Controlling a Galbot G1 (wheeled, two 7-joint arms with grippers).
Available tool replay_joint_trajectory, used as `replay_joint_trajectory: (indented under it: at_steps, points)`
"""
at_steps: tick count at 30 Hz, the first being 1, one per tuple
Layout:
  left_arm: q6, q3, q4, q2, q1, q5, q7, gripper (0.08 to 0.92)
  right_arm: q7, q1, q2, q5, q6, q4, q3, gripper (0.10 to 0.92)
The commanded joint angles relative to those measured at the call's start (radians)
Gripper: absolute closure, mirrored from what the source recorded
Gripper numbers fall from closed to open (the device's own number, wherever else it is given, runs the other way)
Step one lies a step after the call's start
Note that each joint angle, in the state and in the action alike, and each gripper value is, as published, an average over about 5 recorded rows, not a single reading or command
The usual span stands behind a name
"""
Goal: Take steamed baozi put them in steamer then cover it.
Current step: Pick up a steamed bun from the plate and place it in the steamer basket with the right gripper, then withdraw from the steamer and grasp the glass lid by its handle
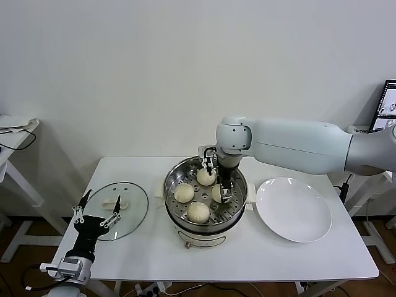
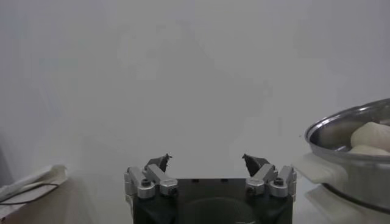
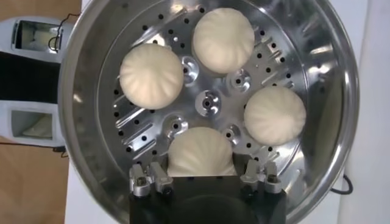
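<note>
Over the steamer (image 1: 176, 185), the right gripper (image 3: 201, 173) clasps the fourth bun (image 3: 200, 152) on the tray, while the wide-open left gripper (image 1: 97, 216) waits beside the lid (image 1: 133, 201).

A plain pale wall (image 1: 154, 68) stands behind a white table (image 1: 247, 253), over wooden floor (image 1: 25, 272).

From my left wrist camera, the left gripper (image 2: 207, 163) stands with fingers spread wide, empty. The steamer (image 2: 347, 152) sits off to one side, two baozi (image 2: 372, 137) visible inside its rim.
</note>
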Motion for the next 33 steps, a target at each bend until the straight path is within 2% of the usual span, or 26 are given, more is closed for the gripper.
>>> replay_joint_trajectory:
  at_steps: [1,11,18,27,33]
  points:
    - [-0.003,0.0,0.008,-0.001,0.0,0.002,0.002,0.177,-0.003,-0.037,0.017,-0.027,0.0,-0.028,0.011,0.33]
    - [-0.004,-0.001,0.009,-0.002,0.001,0.002,0.002,0.177,-0.002,-0.049,0.016,-0.039,0.0,-0.03,0.017,0.32]
    - [-0.004,0.0,-0.001,-0.004,0.008,0.005,0.001,0.177,-0.019,0.003,-0.036,-0.02,0.006,0.013,0.027,0.215]
    - [-0.001,0.011,-0.027,-0.006,0.019,0.013,-0.003,0.177,-0.053,0.163,-0.225,0.052,0.022,0.134,0.023,0.203]
    - [0.007,0.009,-0.034,-0.006,0.021,0.009,-0.001,0.177,-0.063,0.164,-0.437,0.059,0.033,0.223,0.12,0.203]
